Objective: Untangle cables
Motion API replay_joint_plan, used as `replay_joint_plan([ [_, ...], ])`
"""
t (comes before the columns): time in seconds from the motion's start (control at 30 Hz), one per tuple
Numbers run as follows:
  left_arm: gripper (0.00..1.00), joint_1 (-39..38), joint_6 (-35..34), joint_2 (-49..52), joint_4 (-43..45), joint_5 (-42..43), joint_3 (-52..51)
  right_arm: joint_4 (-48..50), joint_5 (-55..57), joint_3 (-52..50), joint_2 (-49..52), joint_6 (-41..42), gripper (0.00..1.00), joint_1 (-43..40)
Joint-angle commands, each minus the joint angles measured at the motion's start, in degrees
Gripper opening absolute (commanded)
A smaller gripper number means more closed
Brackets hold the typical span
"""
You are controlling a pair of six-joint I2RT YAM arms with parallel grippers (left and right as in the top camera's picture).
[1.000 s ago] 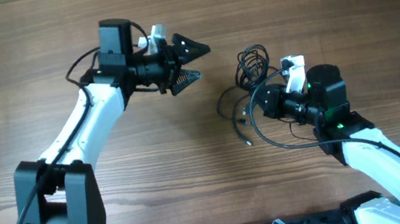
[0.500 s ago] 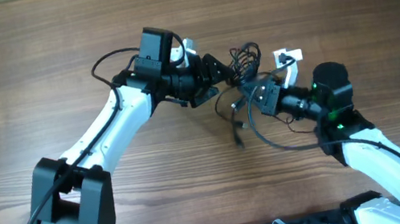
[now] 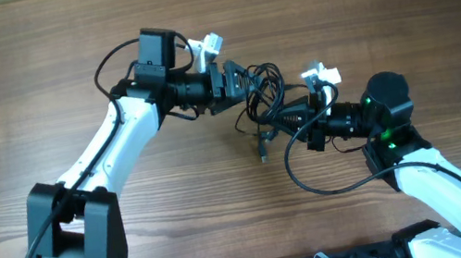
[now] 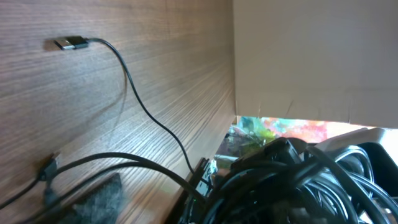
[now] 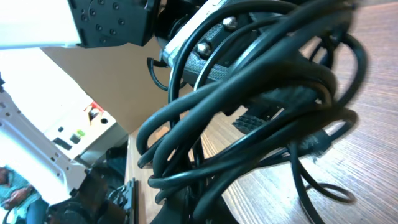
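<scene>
The thin black cables (image 3: 266, 95) sit in a messy bunch near the middle of the table (image 3: 2, 55), a bit toward the far edge. One loose end (image 3: 262, 155) points at the near edge. The right gripper (image 3: 297, 121) pinches the bunch from the right, and the left gripper (image 3: 239, 81) pokes in from the left, its jaws well open.

No text seems readable in any view

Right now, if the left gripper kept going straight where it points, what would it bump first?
The cables. The left gripper points straight at the tangled bunch, which sits right at its tips. Its wrist camera shows the bunch close in front too. I can't tell whether it is touching them.
</scene>
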Motion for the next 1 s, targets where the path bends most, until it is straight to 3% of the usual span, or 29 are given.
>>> replay_joint_plan([
  [0.0, 0.43, -1.29, 2.40, -0.15, 0.00, -4.37, 0.09, 0.92, -2.80, 0.24, 0.07, 3.32, 0.04, -0.09],
  [0.1, 0.04, -1.05, 2.38, -0.15, -0.04, -11.23, 0.09, 0.37, -3.61, 0.24, 0.07, 4.85, 0.12, -0.09],
  [0.13, 0.04, -0.50, 2.36, -0.15, -0.57, -15.56, 0.09, -1.51, -2.78, 0.24, 0.07, 4.76, 0.27, -0.09],
  [0.17, 0.04, 0.31, 2.36, -0.15, -1.25, -19.12, 0.09, -4.70, -0.63, 0.24, 0.07, 4.55, 0.59, -0.09],
  [0.27, 0.04, 5.22, 2.14, -0.15, -3.67, -26.01, 0.09, -19.58, 12.31, 0.24, 0.07, 4.61, 0.77, -0.09],
  [0.3, 0.04, 7.04, 2.01, -0.15, -4.15, -25.92, 0.11, -23.67, 16.70, 0.24, 0.07, 4.63, 0.78, -0.09],
  [0.33, 0.04, 8.90, 1.73, -0.15, -4.61, -25.90, 0.11, -27.19, 20.59, 0.24, 0.07, 4.76, 0.92, -0.09],
  [0.43, 0.04, 12.31, 1.77, -0.15, -5.05, -25.92, 0.09, -28.50, 22.43, 0.24, 0.04, 7.89, 1.00, -0.09],
  [0.57, 0.06, 14.49, 1.99, -0.11, -4.98, -25.92, 0.09, -23.02, 22.64, 0.24, 0.04, 13.42, 1.00, -0.09],
  [0.63, 0.55, 14.45, 2.01, -0.11, -5.11, -25.94, 0.09, -17.51, 22.67, 0.24, 0.04, 16.46, 1.00, -0.09],
  [0.67, 0.61, 14.47, 2.40, -0.11, -5.53, -26.64, 0.09, -11.34, 22.93, 0.26, 0.04, 18.25, 1.00, -0.09],
  [0.77, 0.48, 14.47, 2.40, -0.11, -6.08, -28.48, 0.09, -6.03, 24.41, 0.83, 0.04, 19.37, 1.00, -0.09],
  [0.8, 0.51, 14.47, 2.38, -0.09, -6.10, -28.46, 0.09, -6.27, 25.07, 1.40, 0.04, 19.32, 1.00, -0.09],
  [0.83, 0.64, 14.27, 2.38, -0.09, -6.10, -28.44, 0.09, -7.10, 25.40, 2.16, 0.04, 18.88, 1.00, -0.07],
  [0.87, 0.68, 13.81, 2.40, -0.09, -6.10, -28.52, 0.09, -8.59, 25.42, 3.04, 0.04, 17.73, 1.00, -0.07],
  [0.97, 0.69, 12.92, 2.36, -0.09, -6.51, -28.61, 0.09, -17.55, 28.26, 7.30, 0.04, 13.42, 1.00, 0.46],
])
